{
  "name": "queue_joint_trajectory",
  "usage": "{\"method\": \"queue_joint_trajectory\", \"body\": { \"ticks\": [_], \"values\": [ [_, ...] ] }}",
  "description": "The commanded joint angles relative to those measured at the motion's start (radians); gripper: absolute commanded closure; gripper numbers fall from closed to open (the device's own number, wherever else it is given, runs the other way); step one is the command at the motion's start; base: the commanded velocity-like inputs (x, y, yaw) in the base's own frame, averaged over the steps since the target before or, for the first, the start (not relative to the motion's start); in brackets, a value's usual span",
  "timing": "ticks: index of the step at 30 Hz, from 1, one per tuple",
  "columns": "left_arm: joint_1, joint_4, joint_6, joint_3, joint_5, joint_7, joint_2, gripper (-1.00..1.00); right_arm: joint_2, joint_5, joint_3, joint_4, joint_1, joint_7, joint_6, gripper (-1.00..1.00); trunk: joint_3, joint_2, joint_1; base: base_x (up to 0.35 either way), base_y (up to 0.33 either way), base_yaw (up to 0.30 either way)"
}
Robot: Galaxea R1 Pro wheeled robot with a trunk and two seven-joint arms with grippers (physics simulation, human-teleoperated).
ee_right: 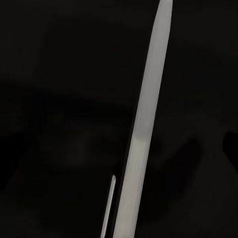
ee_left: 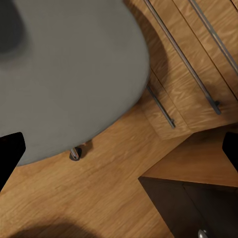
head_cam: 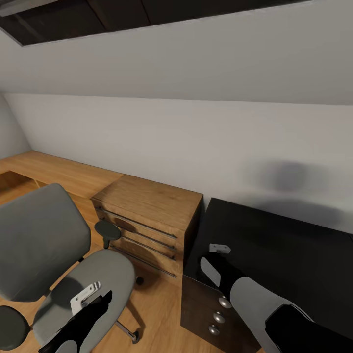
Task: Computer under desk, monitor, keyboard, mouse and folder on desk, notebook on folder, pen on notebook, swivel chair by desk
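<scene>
The swivel chair (head_cam: 105, 274) stands at the lower left, with a grey seat, a tall grey back and dark armrests. Its seat (ee_left: 69, 74) is also in the left wrist view. My left gripper (head_cam: 100, 300) hovers open over the seat's front edge, fingertips (ee_left: 10, 153) wide apart and nothing between them. The glossy black desk (head_cam: 274, 245) lies at the right, with silver knobs (head_cam: 224, 302) on its drawer unit. My right gripper (head_cam: 215, 260) hangs over the desk's near left corner. The right wrist view is dark, crossed by a pale strip (ee_right: 144, 124) I cannot identify.
A wooden chest of drawers (head_cam: 147, 206) stands between chair and desk, close to both, and its rail handles (ee_left: 198, 64) show from the left wrist. A low wooden shelf (head_cam: 54, 169) runs along the white wall. Wood floor (ee_left: 99, 193) lies under the chair.
</scene>
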Motion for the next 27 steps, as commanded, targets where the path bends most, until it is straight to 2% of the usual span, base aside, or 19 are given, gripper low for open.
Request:
{"method": "queue_joint_trajectory", "body": {
  "ticks": [1,3,17,27],
  "values": [
    [-0.001,-0.002,0.003,-0.002,0.003,0.007,0.001,-1.0,-0.001,-0.01,0.008,-0.001,-0.001,-0.006,0.008,-1.0,-0.001,-0.001,0.0,0.0,0.0,0.0],
    [-0.001,-0.002,0.003,-0.002,0.003,0.007,0.001,-1.0,-0.001,-0.01,0.008,-0.001,-0.001,-0.006,0.008,-1.0,-0.001,-0.001,0.0,0.0,0.0,0.0],
    [-0.001,-0.002,0.003,-0.002,0.004,0.007,0.001,-1.0,-0.001,-0.01,0.008,-0.002,-0.001,-0.006,0.008,-1.0,-0.045,-0.099,0.054,0.0,0.0,0.0],
    [-0.001,-0.002,0.003,-0.002,0.005,0.007,0.001,-1.0,-0.001,-0.01,0.008,-0.002,-0.001,-0.012,0.008,-1.0,-0.045,-0.099,0.054,0.0,0.0,0.0]
  ]
}}
